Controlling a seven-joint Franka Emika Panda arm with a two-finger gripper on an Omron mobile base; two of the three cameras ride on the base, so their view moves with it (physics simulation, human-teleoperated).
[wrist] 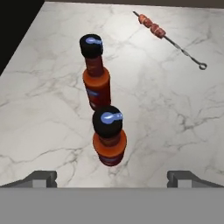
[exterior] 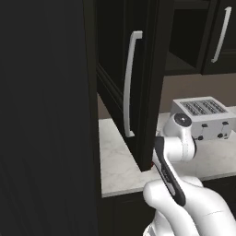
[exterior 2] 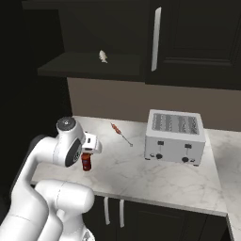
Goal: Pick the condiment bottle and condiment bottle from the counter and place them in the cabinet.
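Bottles first: I see two red ones with black caps standing close together on the tabletop (wrist: 166,113), the near bottle (wrist: 109,138) right below my end effector (wrist: 111,178) and the far bottle (wrist: 96,74) just behind it. My end effector's fingers are spread wide apart with nothing between them, poised above the near bottle. From the right base view a red bottle (exterior 2: 86,161) stands near the tabletop's front left part, tucked under the wrist. A skewer (wrist: 168,38) lies well off to one side, and the toaster (exterior 2: 175,136) is farther right. I judge I'm at the approach for the first pick. Next I need to lower straight over the near bottle's neck without bumping the far one, then close. The cabinet (exterior: 138,83) door looks open above.
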